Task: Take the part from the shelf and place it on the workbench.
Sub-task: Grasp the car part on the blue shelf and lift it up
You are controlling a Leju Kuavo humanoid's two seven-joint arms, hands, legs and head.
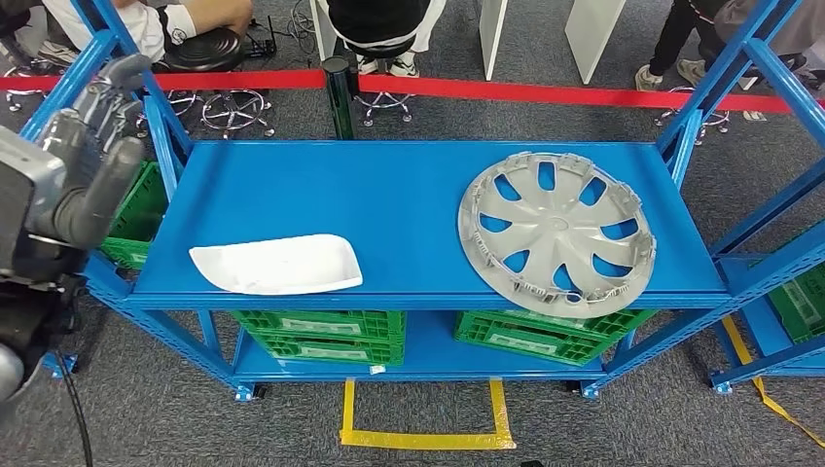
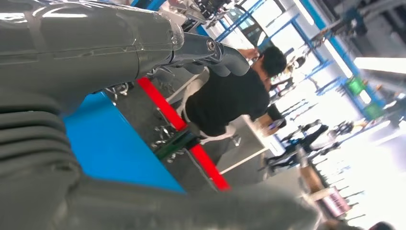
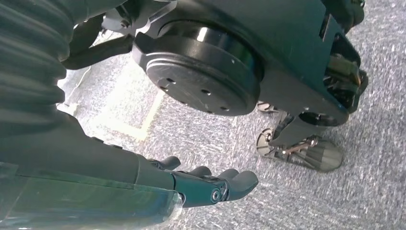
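With both hands empty, the left hand [image 1: 92, 146] raised, fingers loosely apart (right hand [image 3: 201, 184] hanging, seemingly open), it should reach squarely for the white part [image 1: 277, 264] lying on the shelf [image 1: 389, 185].

Grey carpet [image 1: 146, 409] covers the floor, with yellow tape [image 1: 423, 438] marking a square at lower centre. A red barrier belt [image 1: 545, 92] crosses the top of the frame. Rolling stools [image 1: 233, 102] and white table legs [image 1: 593, 34] stand behind it.
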